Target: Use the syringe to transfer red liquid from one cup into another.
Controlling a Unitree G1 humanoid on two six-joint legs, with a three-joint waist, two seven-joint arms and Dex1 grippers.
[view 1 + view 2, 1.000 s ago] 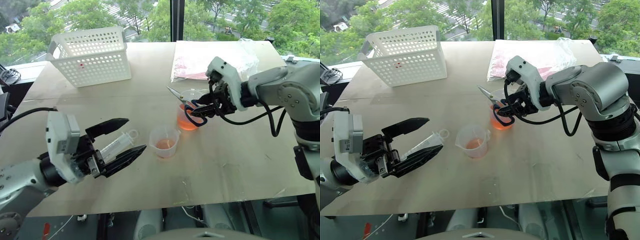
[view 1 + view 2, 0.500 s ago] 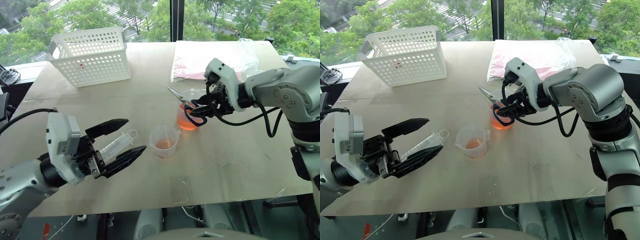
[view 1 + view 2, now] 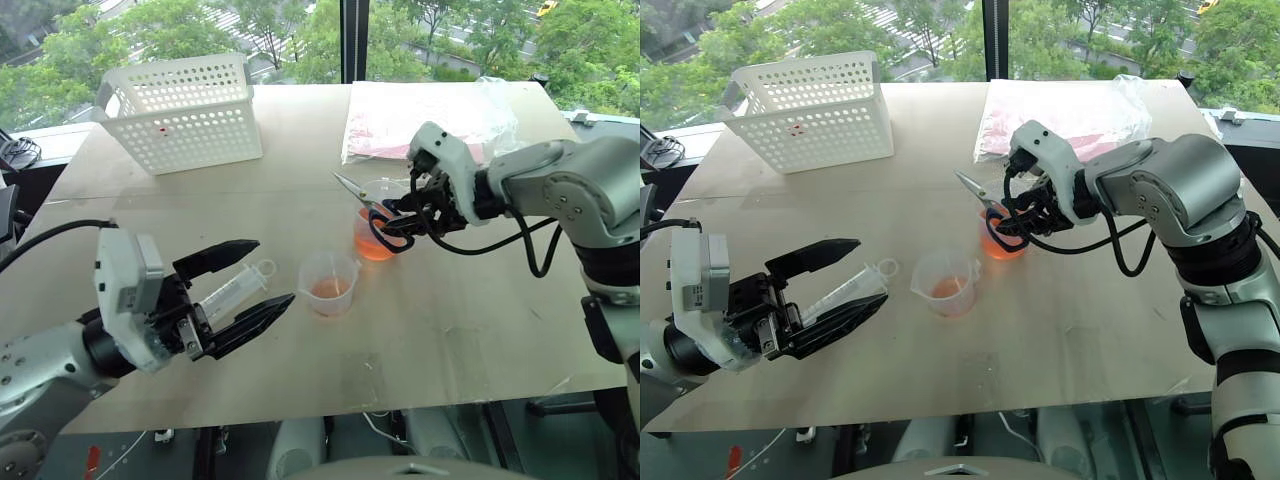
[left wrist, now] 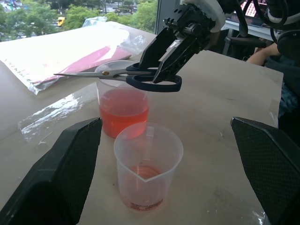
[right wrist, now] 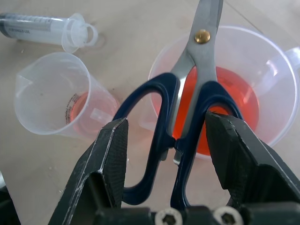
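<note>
The syringe [image 3: 235,288] lies flat on the table, its ring end toward the cups. My left gripper [image 3: 275,270] hovers open high over the table, touching nothing. The shorter spouted cup [image 3: 328,283] stands just right of the syringe with a little red liquid [image 4: 140,176] at its bottom. Behind it the taller flared cup [image 3: 375,235] holds more red liquid [image 5: 220,101]. My right gripper [image 5: 166,121] is shut on the blue handles of a pair of scissors [image 5: 187,108], which it holds level over the flared cup's rim.
A white perforated basket [image 3: 185,110] stands at the far left of the table [image 3: 480,330]. A clear plastic bag with pink sheets [image 3: 420,115] lies at the far right, behind my right arm. The table's front edge is close below my left gripper.
</note>
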